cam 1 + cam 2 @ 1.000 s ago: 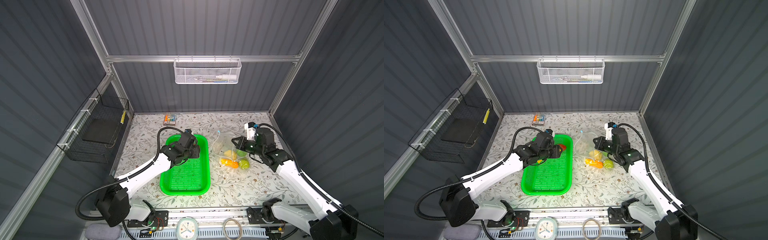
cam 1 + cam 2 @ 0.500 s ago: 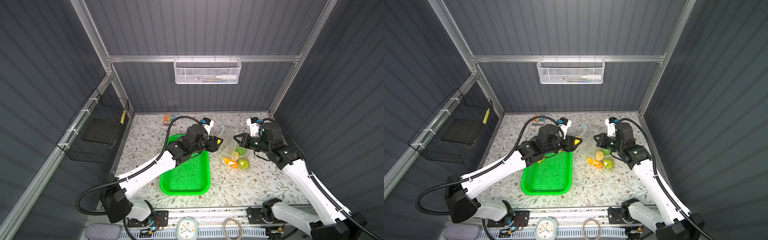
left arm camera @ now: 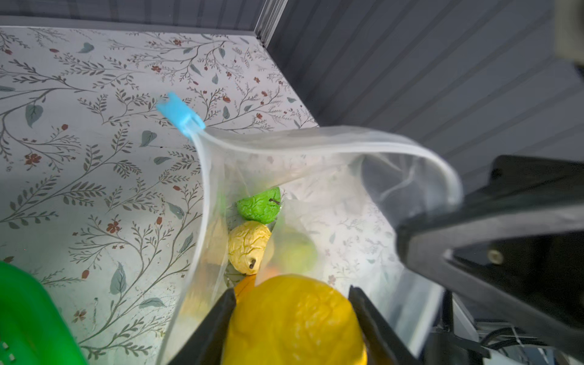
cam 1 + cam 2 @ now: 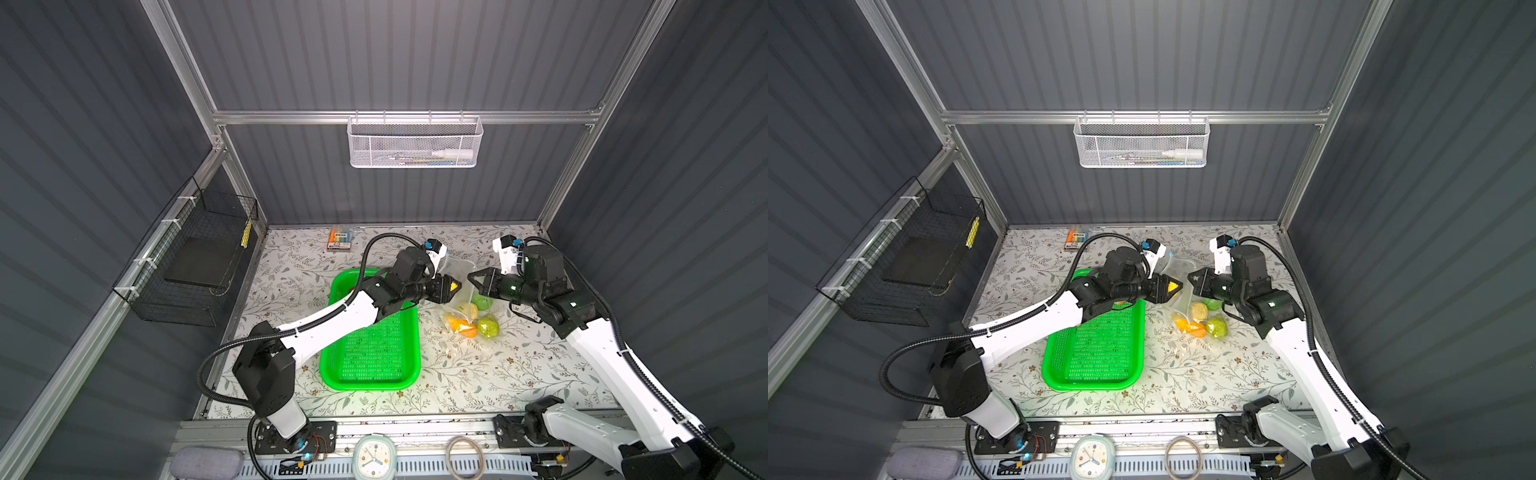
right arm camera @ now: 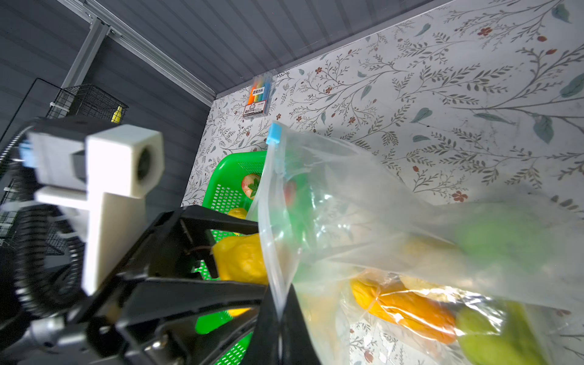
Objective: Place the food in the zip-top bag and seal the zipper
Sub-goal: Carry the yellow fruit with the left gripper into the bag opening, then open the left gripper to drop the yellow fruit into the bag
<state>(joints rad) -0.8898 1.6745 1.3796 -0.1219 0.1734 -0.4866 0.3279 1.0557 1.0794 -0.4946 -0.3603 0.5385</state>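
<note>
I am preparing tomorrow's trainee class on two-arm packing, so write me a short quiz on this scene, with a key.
1. True or false: the zip-top bag is zipped shut.
2. What does the left gripper hold between its fingers? A) a yellow fruit B) a spoon C) nothing
3. Fill in: the right gripper is shut on the bag's ___.
Key: 1 false; 2 A; 3 mouth edge.

The table [image 4: 478, 374] has a pale cover printed with leafy twigs. A green tray [image 4: 374, 353] lies near its middle. Just right of the tray, the lower end of a clear bag [image 4: 445, 331] rests on the cover. A pack of markers [image 4: 340, 238] lies by the back wall.
</note>
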